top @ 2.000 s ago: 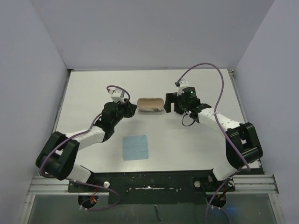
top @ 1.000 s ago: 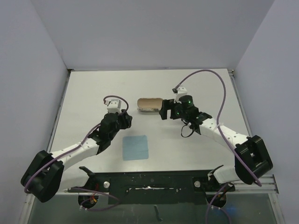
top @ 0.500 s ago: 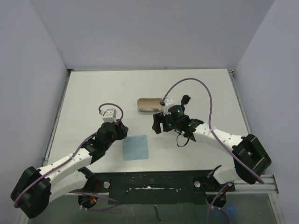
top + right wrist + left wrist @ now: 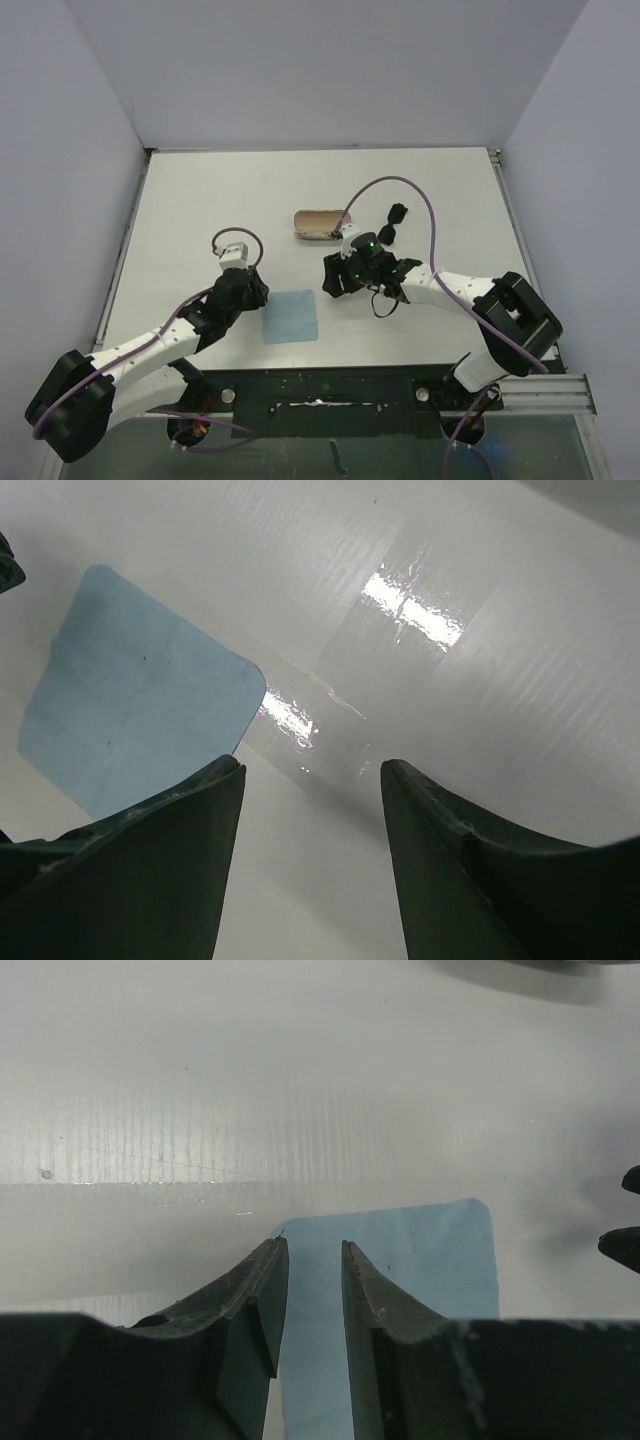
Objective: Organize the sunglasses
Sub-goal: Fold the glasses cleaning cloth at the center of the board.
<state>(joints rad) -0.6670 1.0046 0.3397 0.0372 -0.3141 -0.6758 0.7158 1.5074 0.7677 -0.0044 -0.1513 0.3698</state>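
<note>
Top external view put the sunglasses (image 4: 392, 222) right of centre in the frame, lying on the white tabletop (image 4: 200, 200) just right of the oblong case (image 4: 320, 224) and clear of both arms. They showed too small for me to tell whether the arms were folded. I judged them light and stiff but easy to damage: thin black arms that would flex or snap at the hinges, and smooth dark lenses that would be slick and would smear. I would take them across the front frame near the bridge, not by one arm. The case had rounded ends and showed a tan inside, so it should receive them from above. The light blue cloth (image 4: 291, 316), a soft matte square with rounded corners, lay flat in the lower middle. The tabletop was glossy and faintly ribbed, with bright glare patches in the right wrist view. The left end effector (image 4: 260, 298) hung at the cloth's left edge, its jaws drawn to a narrow slot with nothing between them. The right end effector (image 4: 332, 273) hovered above and to the right of the cloth, its jaws moderately wide and empty.
</note>
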